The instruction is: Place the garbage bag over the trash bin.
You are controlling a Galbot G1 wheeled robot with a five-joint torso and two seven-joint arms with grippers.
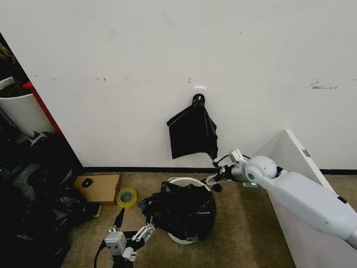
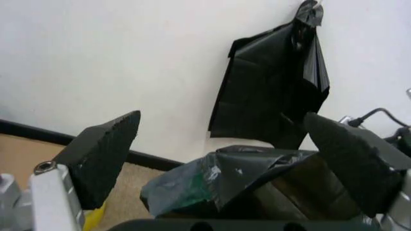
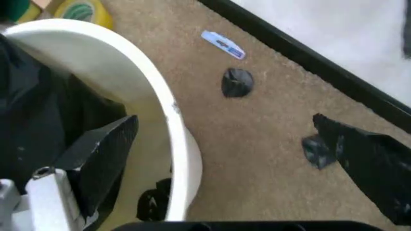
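At far left a heap of dark stuffed sacks (image 1: 33, 190) lies against the wall, with a cardboard box (image 1: 100, 187) and a roll of yellow-green tape (image 1: 127, 197) on the carpet just beside it. The left gripper (image 1: 134, 237) stands low, near the camera side of the trash bin (image 1: 187, 182); its jaws are spread wide and hold nothing. The garbage bag (image 1: 181, 212) is draped loosely over the bin's near and left side, bunched, while the far rim remains bare white. On the wall above hangs a flat black bunch of bags (image 1: 192, 134). The right gripper (image 1: 215, 181) sits at the bin's far right rim, jaws wide apart, straddling the rim wall and gripping nothing. Judgement: the covering step is partly done; the bag mouth is not yet drawn round the whole rim. The next move calls for gripping the bag's free edge and pulling it over the exposed far rim.
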